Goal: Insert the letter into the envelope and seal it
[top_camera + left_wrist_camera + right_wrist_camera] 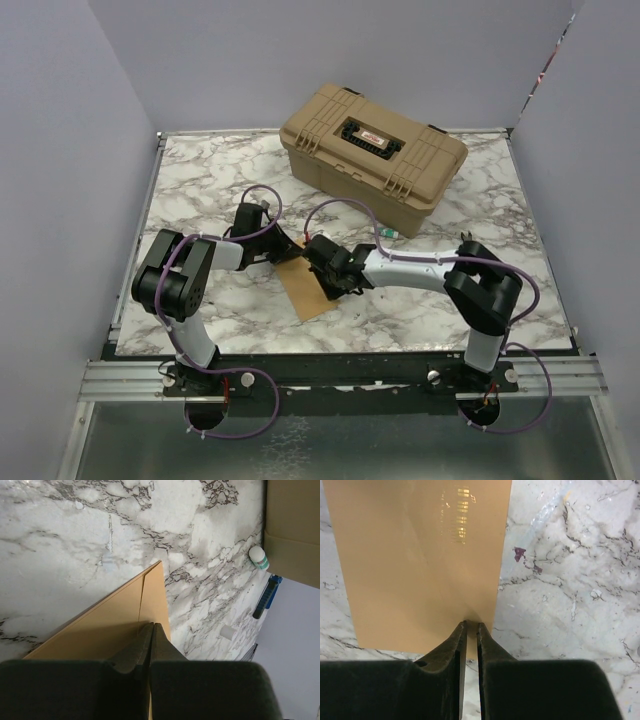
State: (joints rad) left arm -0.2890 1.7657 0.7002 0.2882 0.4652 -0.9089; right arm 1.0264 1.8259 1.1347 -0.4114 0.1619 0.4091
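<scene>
The orange-brown envelope [306, 291] lies flat on the marble table between my two arms. In the left wrist view the envelope [112, 622] shows a fold line near its edge. My left gripper [153, 625] is shut, with its tips resting on the envelope next to that fold; it sits at the envelope's far corner in the top view [287, 253]. My right gripper [472, 624] is shut to a thin slit, with its tips on the near edge of the envelope [420, 565]; it also shows in the top view [334, 283]. The letter is not in view.
A tan hard case [375, 150] stands at the back of the table and also shows in the left wrist view [292, 530]. Near it lie a white bottle with a green band [259, 558], a blue pen [266, 596] and a small white piece [227, 632]. Grey walls enclose the table.
</scene>
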